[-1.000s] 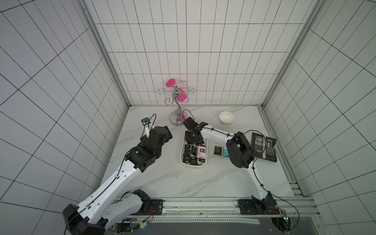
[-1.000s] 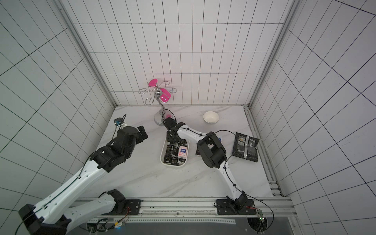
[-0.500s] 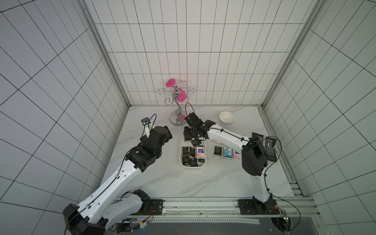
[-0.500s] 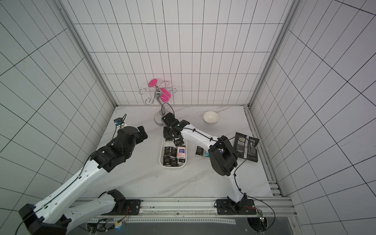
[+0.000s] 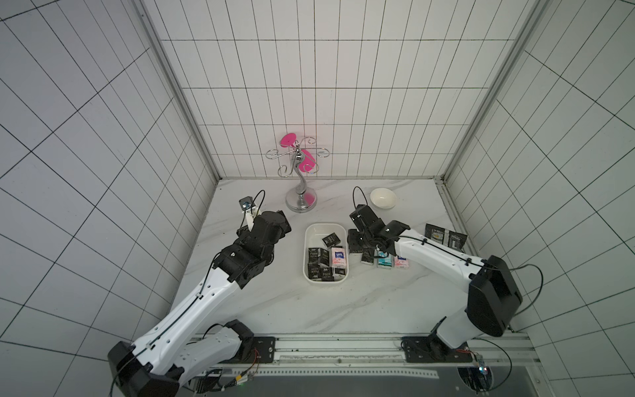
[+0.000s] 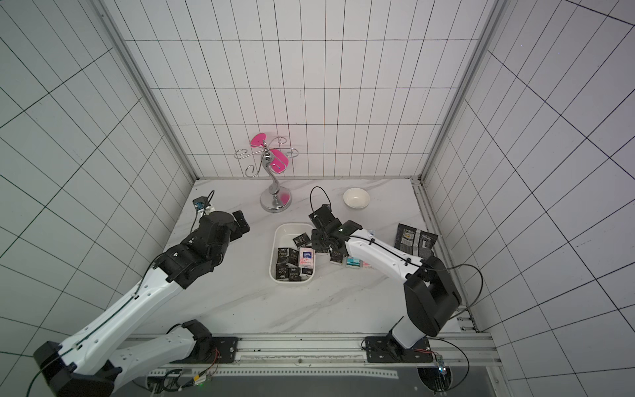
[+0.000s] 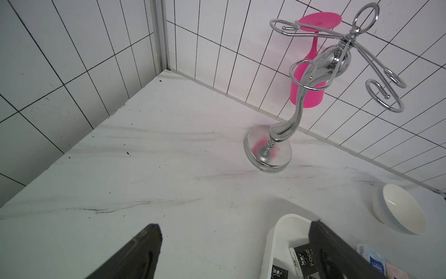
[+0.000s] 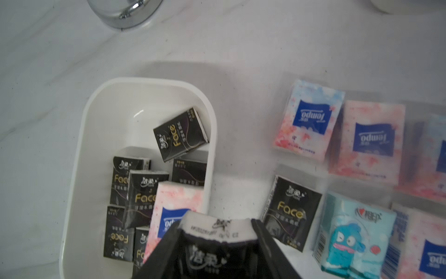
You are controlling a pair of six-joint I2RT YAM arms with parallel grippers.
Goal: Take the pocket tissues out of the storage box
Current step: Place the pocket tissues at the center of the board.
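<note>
**Fig. R arm, one pack in hand, beside the box.**

**Grip.** R fingers (image 8: pixel 164 251) are part-open, one on each side of a black pack (image 8: pixel 218 253), and they hold it. You carry it just right of the storage box (image 5: pixel 307 240), above the counter (image 5: pixel 275 309). L fingers (image 7: pixel 142 251) are spread wide w/ nothing between them, over bare counter left of the box.

**Location.** Several pocket tissues (image 5: pixel 324 263) lie in the box. Most are black, one pink/white lies on top, and one black lies apart toward the far end. The laid-out packs (image 8: pixel 366 142) sit in rows right of the box, incl. one teal.

**Handling (judged).**
- The packs look light, soft & film-wrapped, so expect them to be slick and squashy.
- Take each across two opposite sides near mid-pack w/ a moderate squeeze. Too hard may buckle it; too light may let it slide.
- In-box packs overlap & lean, so take the top one or the lone one first.

**Room.**
- The box wall is low, but lift clear of the rim before you travel.
- Open counter lies near-side of the box and of the rows.
- The far side is tighter, w/ the bowl (image 5: pixel 383 198) & the glass rack (image 5: pixel 300 202).
- The black foil pouches (image 5: pixel 445 237) bound the rows at far right.
- Avoid setting down on packs already laid.
</note>
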